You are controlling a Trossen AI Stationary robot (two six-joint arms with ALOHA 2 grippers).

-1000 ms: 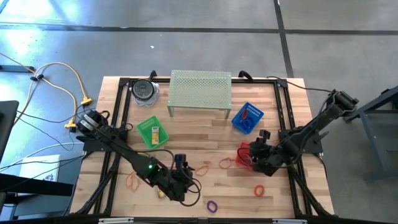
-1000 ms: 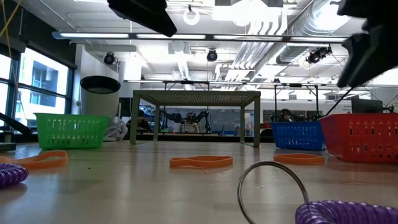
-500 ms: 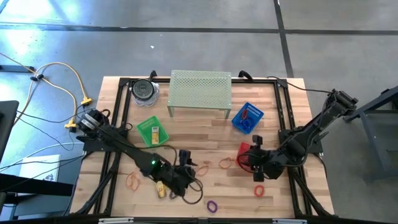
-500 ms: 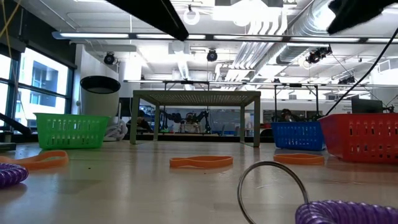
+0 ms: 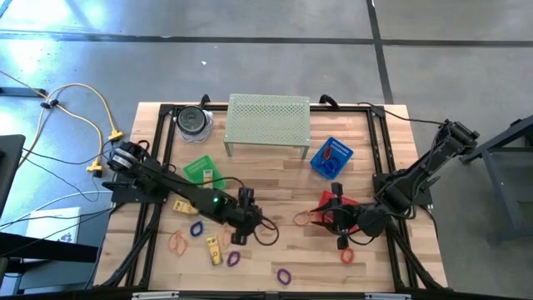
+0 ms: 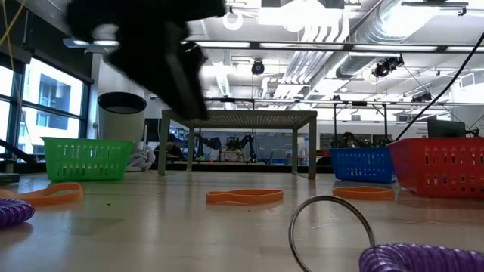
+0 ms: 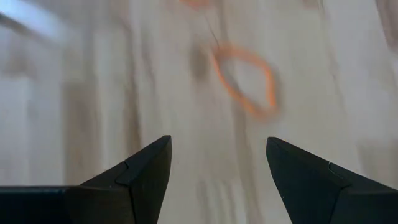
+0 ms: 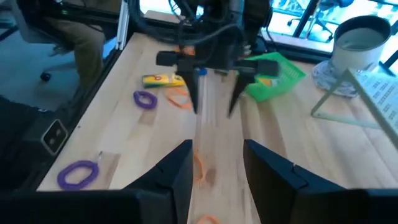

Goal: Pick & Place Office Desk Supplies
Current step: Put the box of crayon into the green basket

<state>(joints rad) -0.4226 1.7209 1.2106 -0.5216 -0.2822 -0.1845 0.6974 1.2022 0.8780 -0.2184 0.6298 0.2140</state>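
L end effector point(image 5: 252, 218) shifted up-table; orange band point(image 5: 301, 219) just beyond.

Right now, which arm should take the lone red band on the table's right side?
Right. In the high view the right gripper hangs just beside the red band, on its own side of the table. The left gripper is near the table's middle, farther off, facing an orange band instead.

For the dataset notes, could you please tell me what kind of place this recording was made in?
Likely a robotics lab or workshop: exposed ceiling ducts and strip lights overhead, another pair of robot arms on a far bench, and a wooden table framed in black rails.
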